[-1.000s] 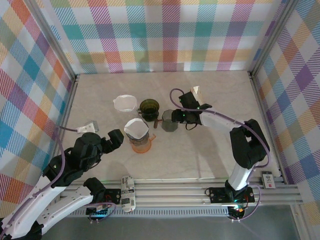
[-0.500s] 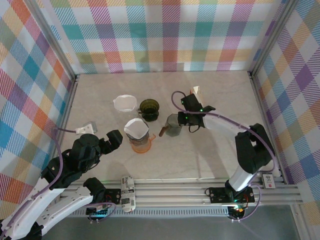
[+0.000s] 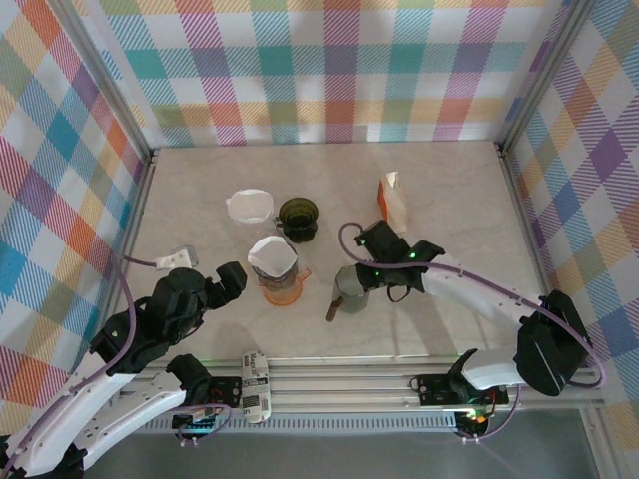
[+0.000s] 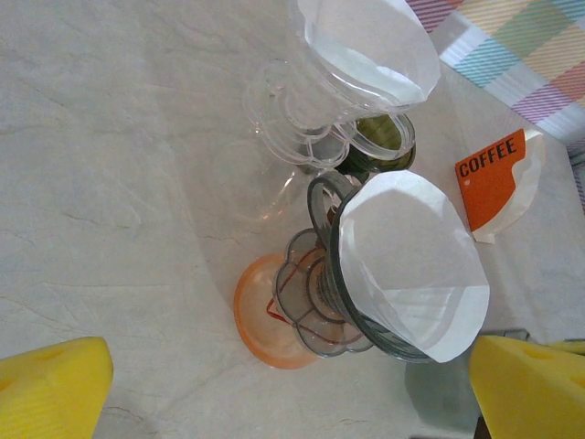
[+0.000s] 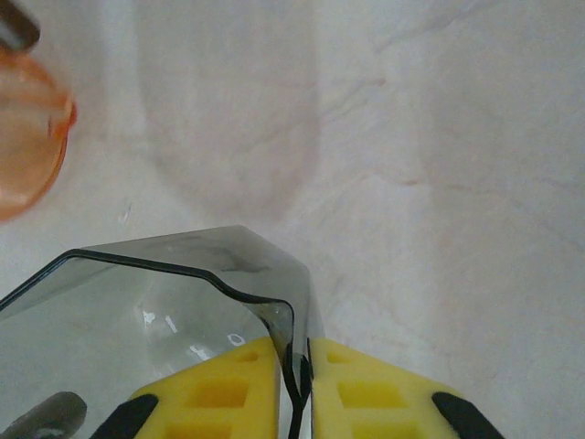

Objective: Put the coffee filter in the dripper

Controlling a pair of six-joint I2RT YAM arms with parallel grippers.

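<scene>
Smoky pitcher (image 3: 348, 285) dragged toward the near edge, away from the coffee bag (image 3: 393, 201).
The right hand (image 3: 367, 277) was pinched on its rim. The left hand (image 3: 228, 278) hung wide apart. The coffee filter (image 3: 272, 255) already sat in the dripper (image 4: 331, 242), so the task looked all but finished.
</scene>
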